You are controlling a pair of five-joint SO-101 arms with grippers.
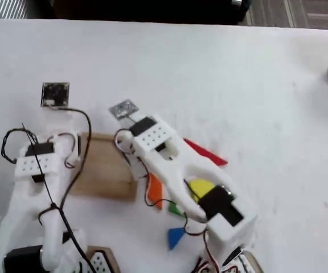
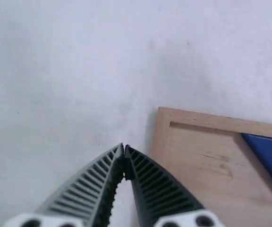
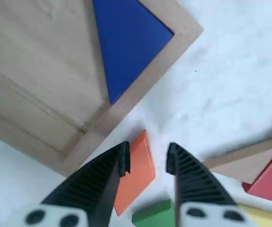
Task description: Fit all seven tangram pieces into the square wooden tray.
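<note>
**High view:** looking steeply down over the white counter [image 1: 238,68] from well above its near edge. **Left and right wrist views:** peering down past the left gripper [image 2: 124,150] and right gripper [image 3: 147,153], close to the counter, both sharing the wooden tray [image 2: 197,118] and blue piece [image 3: 126,38].

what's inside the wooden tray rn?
One blue triangle in a tray corner, against the rim; visible floor elsewhere is bare wood. Arms cover part of it in the high view.
</note>
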